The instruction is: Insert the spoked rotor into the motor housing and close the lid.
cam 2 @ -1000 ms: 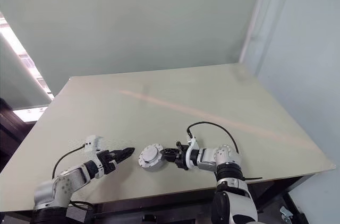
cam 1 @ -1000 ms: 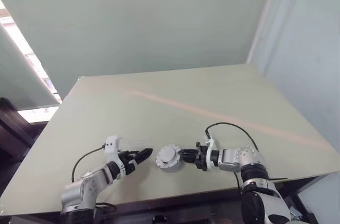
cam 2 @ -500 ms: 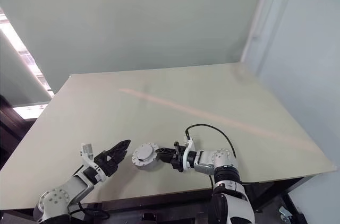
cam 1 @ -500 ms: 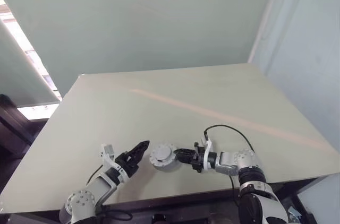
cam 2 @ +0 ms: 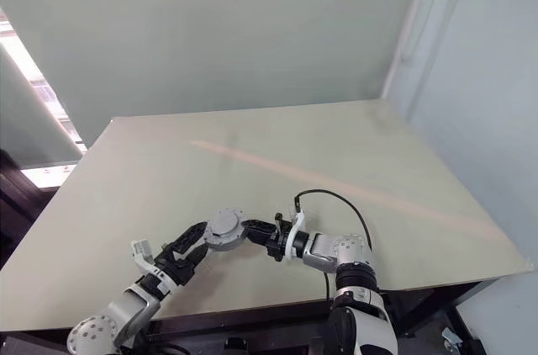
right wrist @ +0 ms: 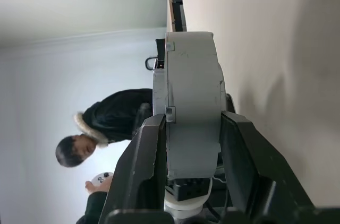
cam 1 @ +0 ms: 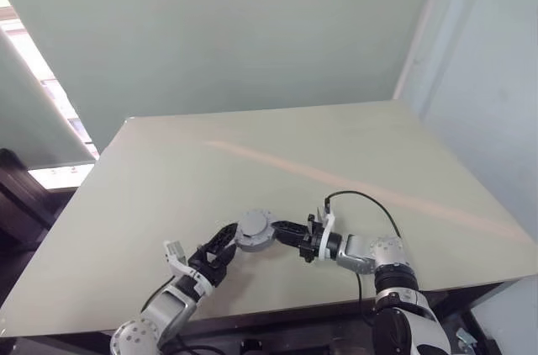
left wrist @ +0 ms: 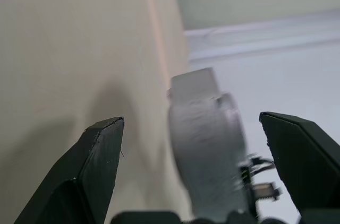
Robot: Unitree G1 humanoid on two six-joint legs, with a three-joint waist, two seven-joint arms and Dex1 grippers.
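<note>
Left eye view: the housing (cam 1: pixel 255 230) is gripped at its edge by the right gripper (cam 1: pixel 286 230) and is held clear of the counter (cam 1: pixel 252 161), higher than a second ago, when it sat low by the near edge. The left gripper (cam 1: pixel 220 242) has swung in from the left and now sits just under and beside the housing, its jaws spread wide and holding nothing.

Right eye view: the same grey round body is seen with its flat face up, the lid closed over it, so what lies inside cannot be told. The left jaws, already close to it before, are now right next to it.

Left wrist view: the housing is seen edge-on between the two wide-spread black fingers (left wrist: pixel 95 165); contact with either cannot be told.

Right wrist view: the housing's rim is clamped between the right fingers (right wrist: pixel 143 171), one on each flat face. A person in a dark jacket (right wrist: pixel 111 120) is seen beyond the counter.
</note>
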